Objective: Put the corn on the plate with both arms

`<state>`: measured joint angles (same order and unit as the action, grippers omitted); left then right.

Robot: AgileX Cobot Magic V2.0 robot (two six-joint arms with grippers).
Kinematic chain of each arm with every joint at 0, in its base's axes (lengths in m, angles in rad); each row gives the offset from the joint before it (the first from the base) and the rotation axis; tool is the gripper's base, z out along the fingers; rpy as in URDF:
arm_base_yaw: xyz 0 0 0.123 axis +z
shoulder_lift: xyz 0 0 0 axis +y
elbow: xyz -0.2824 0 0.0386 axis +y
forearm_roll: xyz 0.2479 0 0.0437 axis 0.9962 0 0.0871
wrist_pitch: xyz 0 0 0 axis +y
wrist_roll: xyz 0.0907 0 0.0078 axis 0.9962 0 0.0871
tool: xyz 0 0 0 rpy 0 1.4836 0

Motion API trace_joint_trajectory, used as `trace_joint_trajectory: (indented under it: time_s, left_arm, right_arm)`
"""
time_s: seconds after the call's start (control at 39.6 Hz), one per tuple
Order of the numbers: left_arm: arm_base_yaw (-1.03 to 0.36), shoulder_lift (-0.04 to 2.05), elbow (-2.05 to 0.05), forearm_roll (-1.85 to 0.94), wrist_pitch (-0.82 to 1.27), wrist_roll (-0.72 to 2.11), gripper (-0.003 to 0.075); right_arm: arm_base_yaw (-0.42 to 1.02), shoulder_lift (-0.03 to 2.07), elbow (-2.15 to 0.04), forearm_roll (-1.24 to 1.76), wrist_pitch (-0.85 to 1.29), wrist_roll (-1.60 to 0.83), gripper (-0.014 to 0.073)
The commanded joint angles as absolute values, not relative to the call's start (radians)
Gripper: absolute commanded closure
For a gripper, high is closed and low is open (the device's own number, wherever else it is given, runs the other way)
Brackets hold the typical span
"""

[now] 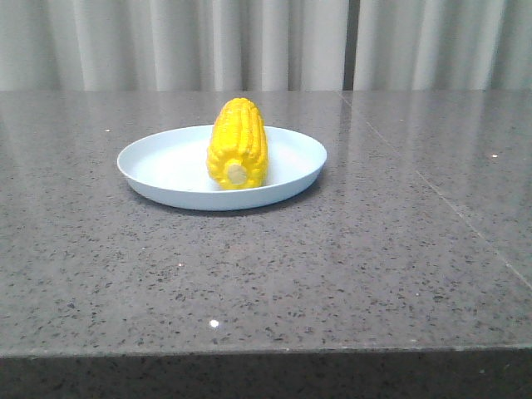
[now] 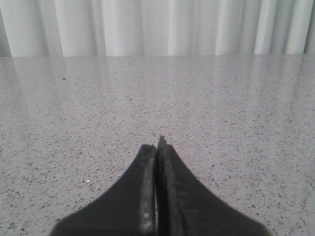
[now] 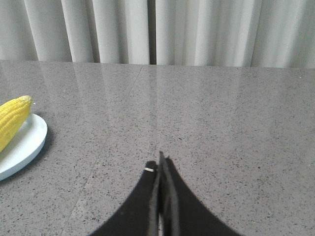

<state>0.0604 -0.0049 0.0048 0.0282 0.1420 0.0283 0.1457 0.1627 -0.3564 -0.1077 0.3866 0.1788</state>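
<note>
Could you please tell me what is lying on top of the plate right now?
The corn lies on the plate, its pale stub end facing the front camera. Nothing else shows there. The plate surface directly beneath the cob is covered, so it cannot be seen.

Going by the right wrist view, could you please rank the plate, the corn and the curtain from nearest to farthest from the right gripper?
From the right gripper, whose fingers are closed together:
1. The plate, its rim at the edge of the view, on the table.
2. The corn, lying on the plate just past that rim.
3. The curtain, beyond the table's far edge.
</note>
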Motion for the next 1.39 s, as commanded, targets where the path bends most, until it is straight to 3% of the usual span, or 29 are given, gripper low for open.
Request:
trace_joint_trajectory:
  time_s: [0.0,0.76,1.11,1.36]
  left_arm:
    - [0.063,-0.025,0.008,0.026,0.05,0.025,0.0741]
    - [0.063,-0.025,0.008,0.026,0.05,0.025,0.0741]
    - [0.063,-0.025,0.008,0.026,0.05,0.025,0.0741]
    - [0.063,-0.025,0.008,0.026,0.05,0.025,0.0741]
  right_arm:
    - [0.141,0.171,-0.382,-0.124,0.303,0.168,0.0656]
    - [0.141,0.171,-0.367,-0.124,0.295,0.167,0.0656]
    - [0.121,0.149,-0.114,0.009,0.096,0.018,0.0656]
    - [0.031,0.074,0.019,0.036,0.083,0.012,0.0656]
